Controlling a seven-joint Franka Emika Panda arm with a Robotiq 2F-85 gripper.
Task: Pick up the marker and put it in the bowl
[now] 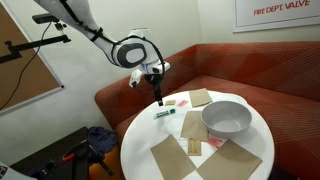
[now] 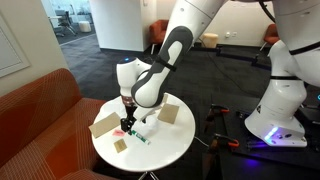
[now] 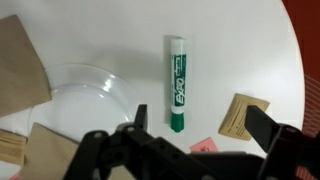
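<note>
The green marker (image 3: pixel 177 83), with a whitish barrel, lies flat on the round white table (image 3: pixel 230 50). It also shows in an exterior view (image 1: pixel 165 113). The large grey-white bowl (image 1: pixel 228 118) stands upright on the table, apart from the marker; it shows in the wrist view (image 3: pixel 85 90). My gripper (image 3: pixel 200 125) is open and empty, hovering well above the table over the marker's green cap end. The marker is closer to one finger than the other. In both exterior views the gripper (image 1: pixel 157 92) (image 2: pixel 128 120) points down at the table. In the view from behind the arm, the bowl is hidden.
Flat brown paper pieces lie around the table (image 1: pixel 200 97) (image 1: pixel 170 155) (image 1: pixel 232 158) (image 3: pixel 245 115) (image 3: pixel 20 65). A small pink-red card (image 3: pixel 204 146) lies near the marker's cap. A red-brown sofa (image 1: pixel 260 70) curves behind the table. The table edge (image 1: pixel 130 135) is close to the marker.
</note>
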